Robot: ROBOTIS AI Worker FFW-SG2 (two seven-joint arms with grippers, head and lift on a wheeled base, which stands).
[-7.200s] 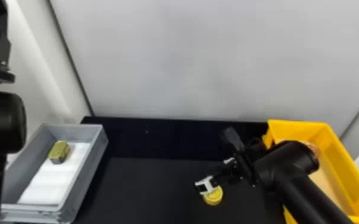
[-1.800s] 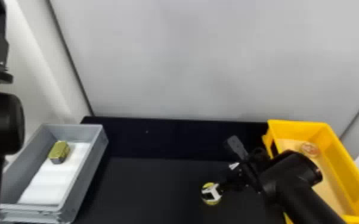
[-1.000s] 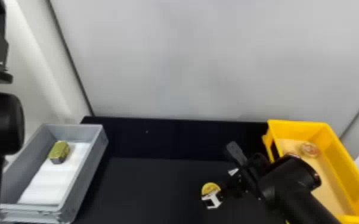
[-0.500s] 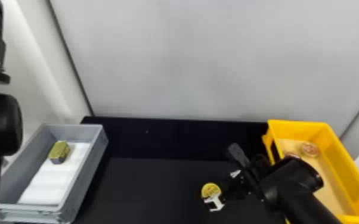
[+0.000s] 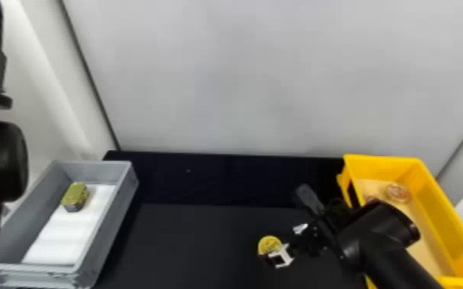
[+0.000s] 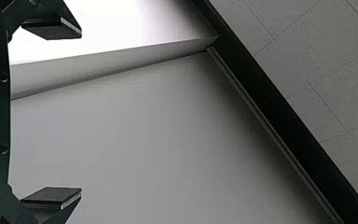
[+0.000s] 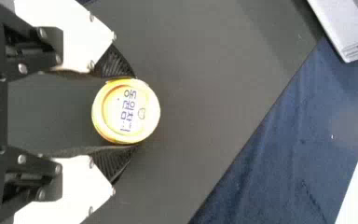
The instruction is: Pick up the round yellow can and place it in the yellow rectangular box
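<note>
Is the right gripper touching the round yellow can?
Touching. The right wrist view shows the can between the right gripper's two fingers, its rim meeting both inner faces with no visible gap.

Robot arms, pale wall panels and a black worktop suggest a lab.

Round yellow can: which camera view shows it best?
The right wrist view: the round yellow can sits between the fingers of the right gripper, its printed top facing the camera. The head view has it small, partly behind that gripper. The left wrist view looks at wall and ceiling.
</note>
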